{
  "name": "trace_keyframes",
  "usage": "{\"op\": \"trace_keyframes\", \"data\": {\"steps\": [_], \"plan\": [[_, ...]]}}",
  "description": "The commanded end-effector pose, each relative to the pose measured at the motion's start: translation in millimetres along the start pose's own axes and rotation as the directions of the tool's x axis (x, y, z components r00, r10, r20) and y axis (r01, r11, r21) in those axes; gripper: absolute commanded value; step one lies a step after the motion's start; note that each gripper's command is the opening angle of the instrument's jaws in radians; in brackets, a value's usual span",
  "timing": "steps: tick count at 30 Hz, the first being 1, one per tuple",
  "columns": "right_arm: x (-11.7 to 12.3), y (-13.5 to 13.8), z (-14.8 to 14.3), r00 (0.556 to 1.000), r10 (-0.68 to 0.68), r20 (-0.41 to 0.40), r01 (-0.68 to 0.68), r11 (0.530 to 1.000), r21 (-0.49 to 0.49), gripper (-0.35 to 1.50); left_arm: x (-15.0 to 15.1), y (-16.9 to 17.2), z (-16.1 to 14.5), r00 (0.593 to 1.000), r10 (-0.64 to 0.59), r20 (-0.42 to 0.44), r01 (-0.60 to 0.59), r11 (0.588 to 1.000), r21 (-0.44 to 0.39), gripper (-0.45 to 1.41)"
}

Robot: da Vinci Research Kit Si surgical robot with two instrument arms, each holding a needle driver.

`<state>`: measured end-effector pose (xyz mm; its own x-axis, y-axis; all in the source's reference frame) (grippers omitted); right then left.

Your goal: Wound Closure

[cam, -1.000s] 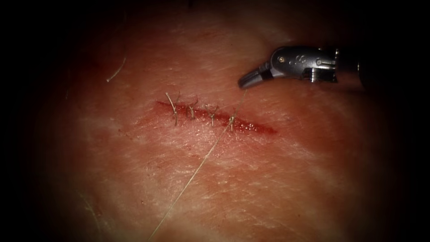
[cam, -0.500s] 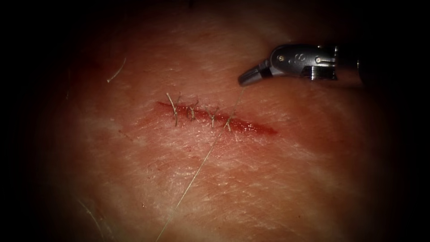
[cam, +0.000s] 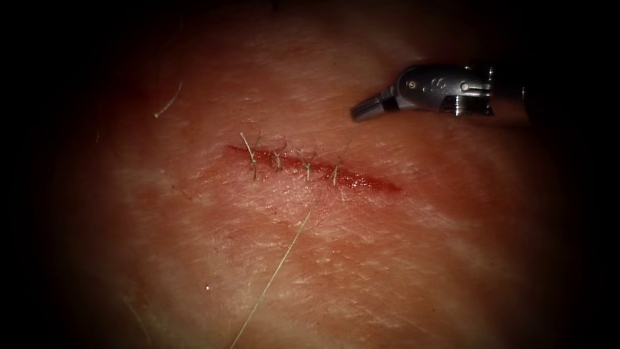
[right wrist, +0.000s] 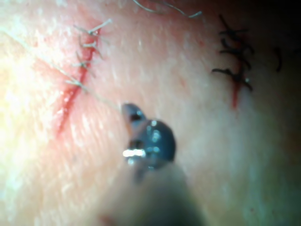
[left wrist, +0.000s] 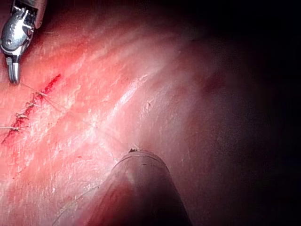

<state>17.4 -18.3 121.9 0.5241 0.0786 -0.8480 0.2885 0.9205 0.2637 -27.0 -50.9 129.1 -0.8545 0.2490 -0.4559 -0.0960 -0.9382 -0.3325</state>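
R end effector [cam: 356,114] shut on thread [cam: 284,262], upper-right of cut [cam: 310,167].

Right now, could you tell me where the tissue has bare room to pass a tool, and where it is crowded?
Bare tissue lies right of the long thread. The stitches crowd the cut, and the right claw holds thread above it.

Silver steel tool [cam: 367,110] with dark tapered jaws, round pivot screws at wrist, black shaft [cam: 510,97] toward three o'clock.
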Motion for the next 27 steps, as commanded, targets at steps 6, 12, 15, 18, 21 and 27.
{"op": "trace_keyframes", "data": {"steps": [6, 12, 15, 18, 21, 27], "plan": [[0.9, -2.1, -2.1, 0.99, 0.144, 0.005, -0.14, 0.969, -0.203, 1.2, 3.7, -3.5, -3.0, 1.0, 0.028, -0.014, -0.027, 0.997, 0.068, -0.45], [0.7, -3.2, -6.5, 0.975, 0.224, 0.004, -0.211, 0.922, -0.326, 1.23, 5.0, -5.9, -5.9, 0.999, 0.034, -0.023, -0.032, 0.994, 0.105, -0.45], [1.5, -4.2, -9.4, 0.955, 0.294, -0.031, -0.279, 0.86, -0.426, 1.18, 6.2, -8.0, -8.3, 0.999, 0.043, -0.028, -0.039, 0.99, 0.139, -0.45], [2.4, -4.8, -10.0, 0.947, 0.314, -0.075, -0.313, 0.838, -0.447, 1.18, 6.8, -8.9, -9.4, 0.998, 0.049, -0.031, -0.043, 0.987, 0.154, -0.45], [4.7, -5.7, -9.9, 0.927, 0.338, -0.16, -0.374, 0.811, -0.45, 1.15, 7.8, -10.4, -10.9, 0.998, 0.06, -0.032, -0.054, 0.984, 0.172, -0.45], [10.2, -7.0, -5.4, 0.91, 0.291, -0.296, -0.397, 0.82, -0.412, 0.98, 9.8, -12.3, -12.2, 0.996, 0.084, -0.029, -0.077, 0.98, 0.185, -0.45]]}}
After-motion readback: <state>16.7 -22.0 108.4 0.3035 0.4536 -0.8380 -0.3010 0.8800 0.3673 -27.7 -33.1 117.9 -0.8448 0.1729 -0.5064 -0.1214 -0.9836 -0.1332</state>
